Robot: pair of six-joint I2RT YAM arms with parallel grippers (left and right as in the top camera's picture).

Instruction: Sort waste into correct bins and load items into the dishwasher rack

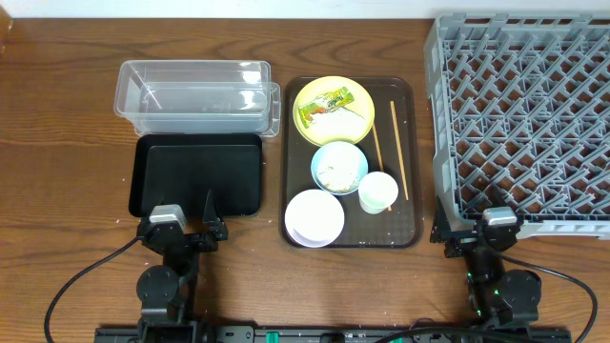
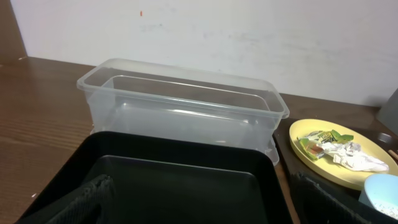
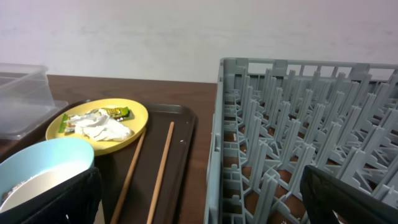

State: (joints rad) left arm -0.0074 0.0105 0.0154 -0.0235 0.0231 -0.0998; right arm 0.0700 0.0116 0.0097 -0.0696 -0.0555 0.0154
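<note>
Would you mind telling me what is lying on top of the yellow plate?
On the yellow plate lie a green-and-yellow snack wrapper and crumpled white paper. Whatever is under the paper is covered and cannot be seen.

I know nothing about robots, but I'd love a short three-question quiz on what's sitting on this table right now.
1. True or false: the clear tub stands farther from the robot than the black tray.
2. The snack wrapper lies in or on: A) the clear tub, B) the black tray, C) the yellow plate.
3. How many chopsticks lie on the brown tray?
Key: 1 true; 2 C; 3 two.
</note>
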